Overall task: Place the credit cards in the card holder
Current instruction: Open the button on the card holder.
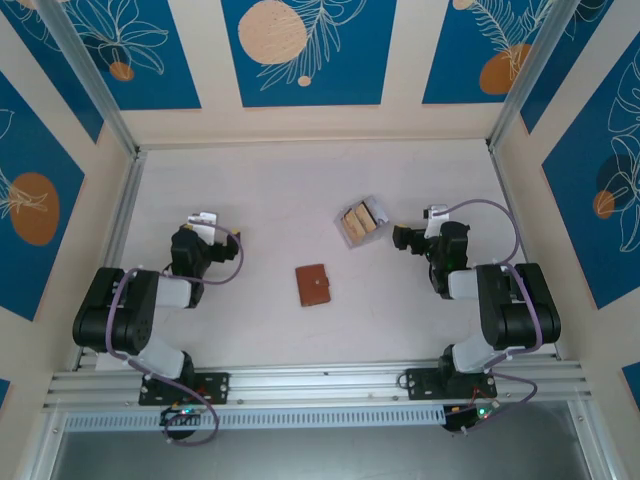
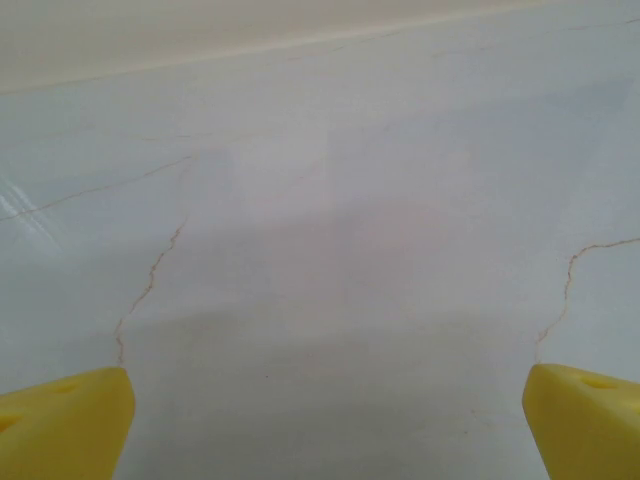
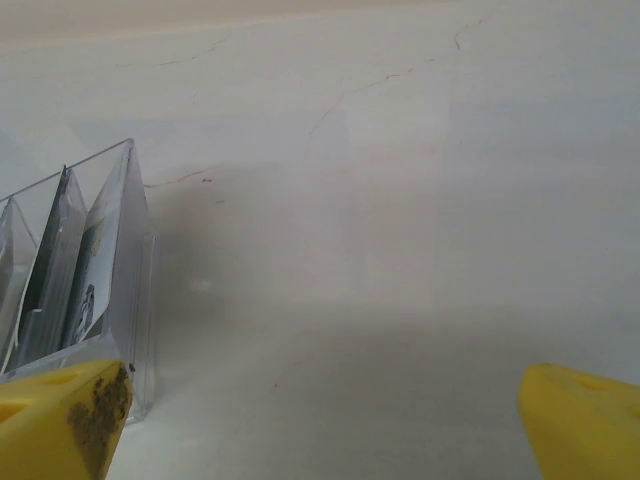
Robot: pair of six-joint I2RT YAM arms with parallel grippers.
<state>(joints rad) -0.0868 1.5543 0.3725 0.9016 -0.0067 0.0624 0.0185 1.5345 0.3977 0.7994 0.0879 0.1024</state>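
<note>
- card holder [image 1: 313,285]: closed, flat at mid-table [image 1: 250,190], between the arms.
- credit cards [image 1: 353,224]: upright in clear box [image 3: 128,250], far-right of the holder, apart from it.
- left gripper [image 2: 328,415]: spread wide, empty, over bare table.
- right gripper [image 3: 325,415]: spread wide, empty, just right of the box.

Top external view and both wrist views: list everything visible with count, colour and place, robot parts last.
credit cards: a few, exact count unclear, tan, inside the clear box
clear box: one, transparent, right of table centre, beyond the card holder
card holder: one, reddish-brown, closed, flat near table centre, apart from the box
table: one, white with faint crack lines
wall panels: several, blue with orange discs, around the table
left gripper: one, yellow fingertips, open, empty, over bare table on the left
right gripper: one, yellow fingertips, open, empty, beside the clear box
</note>
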